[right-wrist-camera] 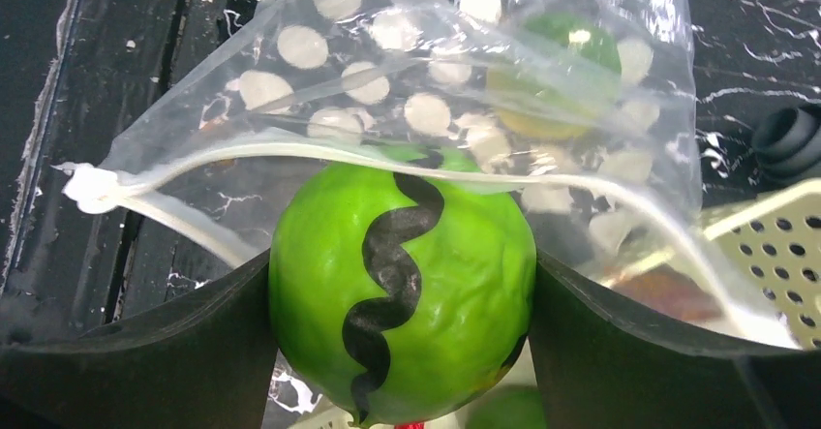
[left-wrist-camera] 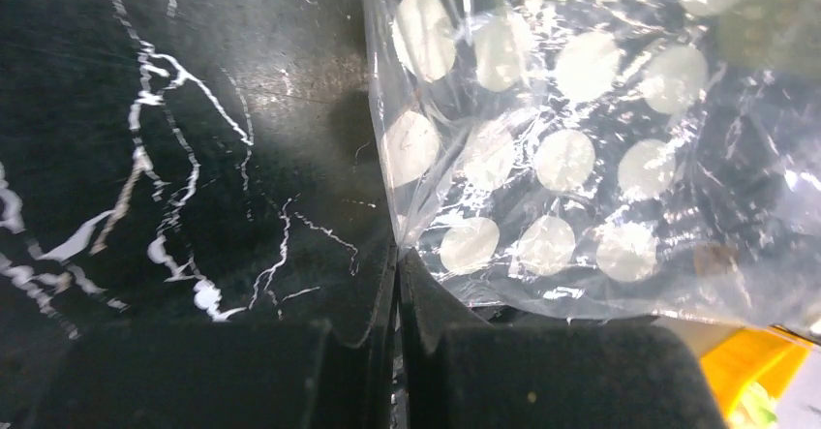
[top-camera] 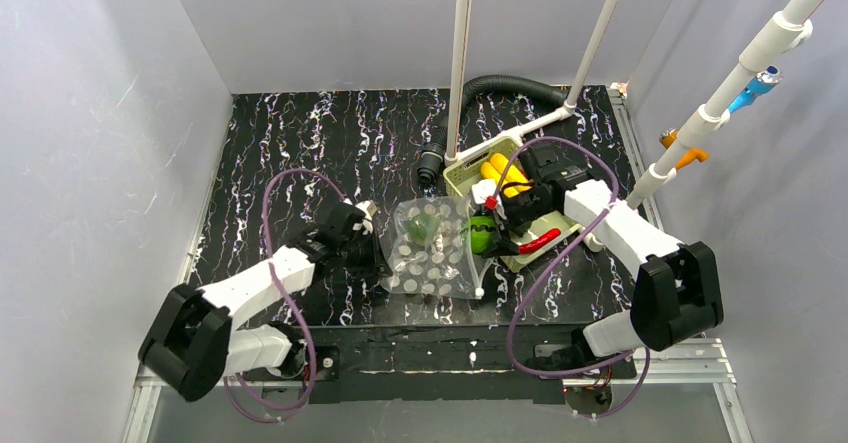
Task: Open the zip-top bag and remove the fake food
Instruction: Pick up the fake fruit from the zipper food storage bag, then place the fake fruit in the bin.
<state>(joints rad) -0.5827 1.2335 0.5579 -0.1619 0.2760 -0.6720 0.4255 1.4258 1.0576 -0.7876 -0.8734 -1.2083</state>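
At mid-table, L gripper [left-wrist-camera: 397, 284] pinches shut on the zip-top bag's [left-wrist-camera: 542, 158] edge (prob. to anchor it) while R gripper [top-camera: 494, 221], jaws wide, grips a green striped fruit [right-wrist-camera: 402, 284] at the bag mouth.

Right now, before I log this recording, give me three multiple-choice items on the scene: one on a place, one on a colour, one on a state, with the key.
1. Where is the yellow plastic banana?
A) in the pale green slotted basket
B) held by the left gripper
C) inside the clear dotted zip-top bag

2. What colour is the wavy stripe on the green round toy fruit in the right gripper?
A) white
B) red
C) black

3. The left gripper is:
A) wide open
B) shut on the bag's edge
C) gripping the banana

Key: 1A, the top view shows it lying in the basket. 2C, the right wrist view shows a black stripe. 3B, its fingers meet on the plastic.
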